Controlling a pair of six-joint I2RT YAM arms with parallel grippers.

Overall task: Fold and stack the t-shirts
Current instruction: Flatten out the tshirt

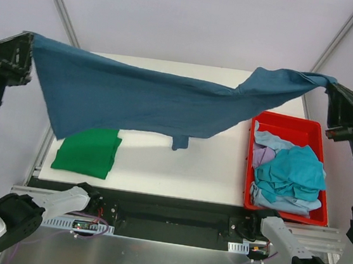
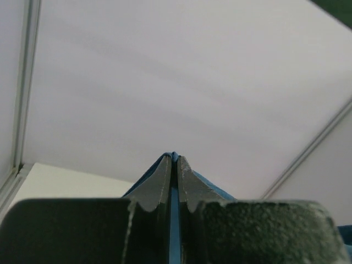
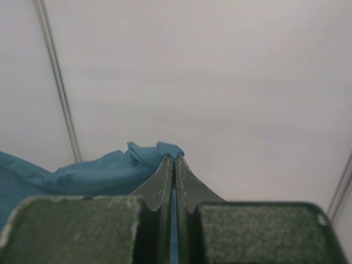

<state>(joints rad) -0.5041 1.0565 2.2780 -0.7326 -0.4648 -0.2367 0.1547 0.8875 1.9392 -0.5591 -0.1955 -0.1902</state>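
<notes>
A dark teal-blue t-shirt [image 1: 148,100] hangs stretched high above the table between my two grippers. My left gripper [image 1: 28,42] is shut on its left corner; in the left wrist view the cloth [image 2: 174,231] shows pinched between the fingers [image 2: 159,184]. My right gripper [image 1: 330,84] is shut on its right corner, where cloth [image 3: 110,170] bunches beside the fingers [image 3: 187,181]. A folded bright green t-shirt [image 1: 88,152] lies flat at the table's front left. Teal, light blue and lavender t-shirts [image 1: 290,173] lie crumpled in the bin.
A red plastic bin [image 1: 292,125] stands at the table's right side. The white table [image 1: 179,167] shows bare in the middle under the hanging shirt. Frame posts rise at the back left and back right.
</notes>
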